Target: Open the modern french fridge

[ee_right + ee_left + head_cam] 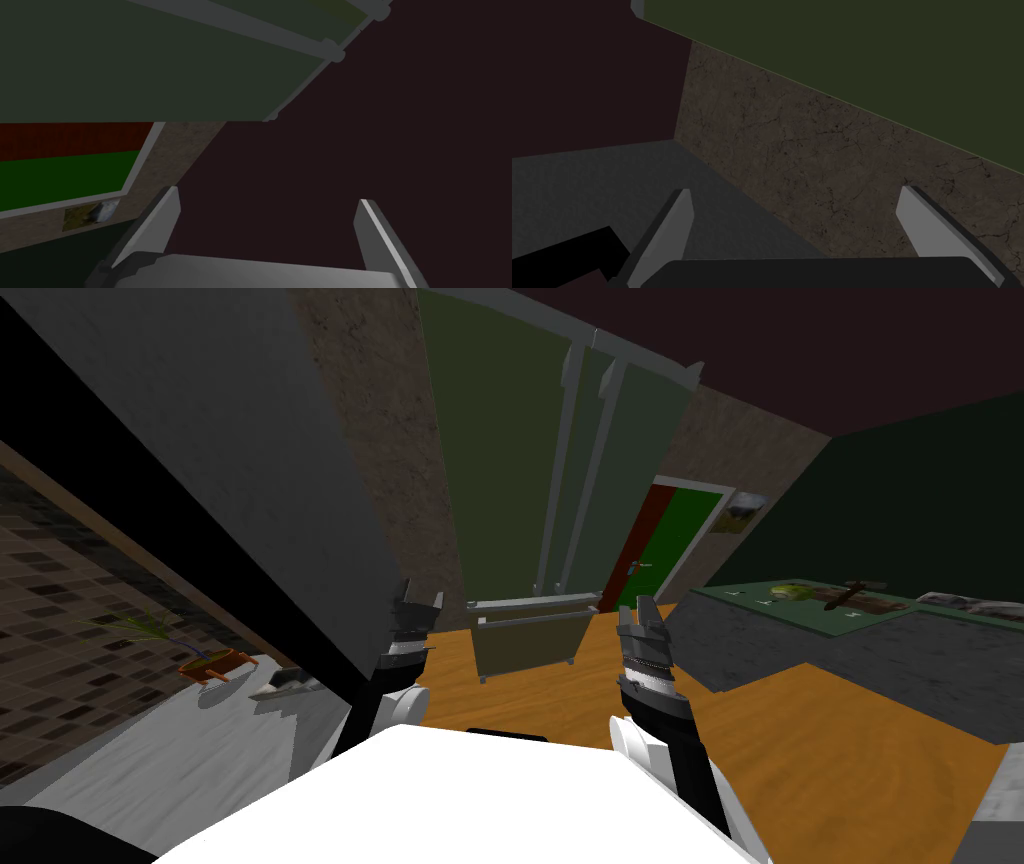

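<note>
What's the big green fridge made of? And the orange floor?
The fridge shows flat, matte dark green panels, maybe painted metal; hard to tell. Its handles are smooth light grey bars, metal-looking. The floor is orange, likely wood, with a streaky grain.

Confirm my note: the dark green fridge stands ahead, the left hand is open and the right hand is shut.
One error: the right hand is open, not shut. The right wrist view shows its fingers well apart with nothing between them. The rest holds: the dark green fridge stands ahead and the left hand is open.
</note>
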